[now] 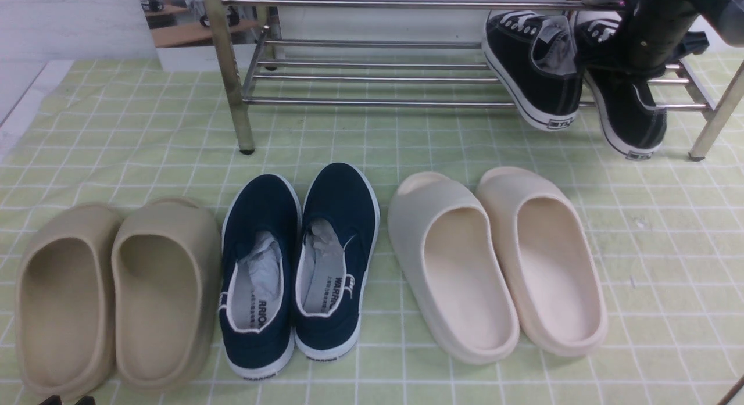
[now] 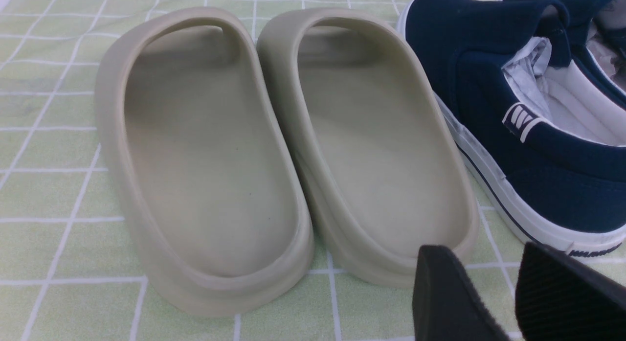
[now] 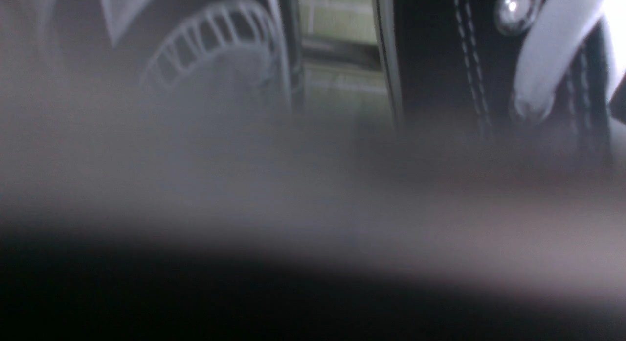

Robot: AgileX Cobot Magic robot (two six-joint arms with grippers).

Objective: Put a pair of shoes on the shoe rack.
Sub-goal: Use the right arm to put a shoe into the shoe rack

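Note:
The shoe rack [image 1: 372, 101] of steel bars stands at the far side of the mat. The two black sneakers sit at its right end, tilted, toes up and inward and heels hanging over the front bar: the left one [image 1: 535, 68] and the right one [image 1: 625, 111], whose heel drops lower. My right gripper [image 1: 604, 62] reaches down over the right one; its fingers are hidden, and it seems nearly shut. The right wrist view is blurred, showing black canvas with white stitching [image 3: 440, 52] close up. My left gripper [image 2: 481, 255] is open and empty, low over the mat near the tan slides.
In a row in front of the rack lie tan slides [image 1: 116, 289], navy slip-ons [image 1: 302, 260] and cream slides [image 1: 500, 260] on a green checked mat [image 1: 668, 248]. The rack's legs [image 1: 232, 74] [image 1: 718, 114] stand on the mat. An upper rack bar [image 1: 372, 3] runs above.

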